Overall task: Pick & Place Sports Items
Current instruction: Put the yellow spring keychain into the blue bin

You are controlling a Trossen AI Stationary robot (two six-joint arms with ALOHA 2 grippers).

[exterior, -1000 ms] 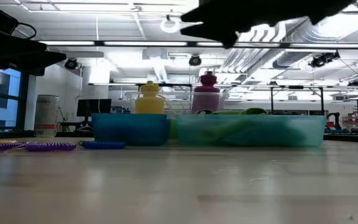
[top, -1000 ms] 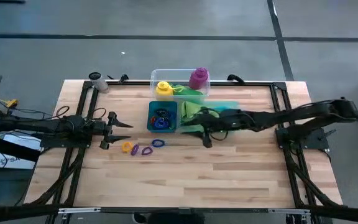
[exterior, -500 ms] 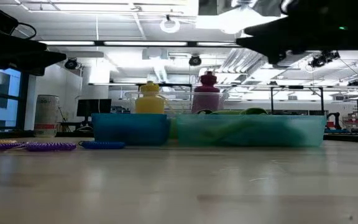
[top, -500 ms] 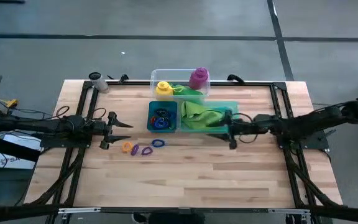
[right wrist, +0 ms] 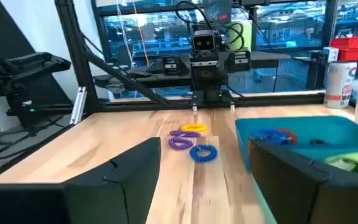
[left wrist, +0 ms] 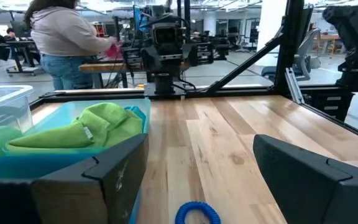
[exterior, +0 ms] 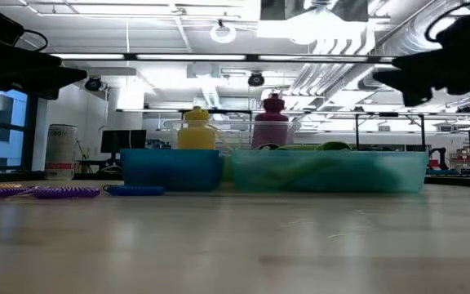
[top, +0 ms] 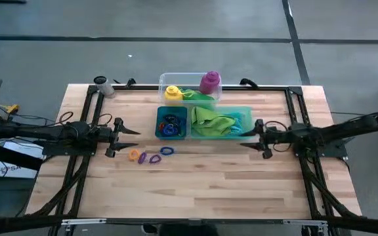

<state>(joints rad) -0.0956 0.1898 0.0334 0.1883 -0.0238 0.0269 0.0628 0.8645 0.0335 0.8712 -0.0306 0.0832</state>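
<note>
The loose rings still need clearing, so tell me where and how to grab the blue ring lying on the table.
Grip the blue ring across its band, coming straight down from above. It lies flat on the wood beside the purple ring, so only a vertical pinch gets one finger inside the hole. The open left end effector is nearest.

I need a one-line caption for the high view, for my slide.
Both grippers, left and right, open and empty beside the teal tray holding green cloth; four rings remain on the table.

Clear tub (top: 190,83) behind teal tray (top: 247,115); can (top: 101,84) at table corner
</note>
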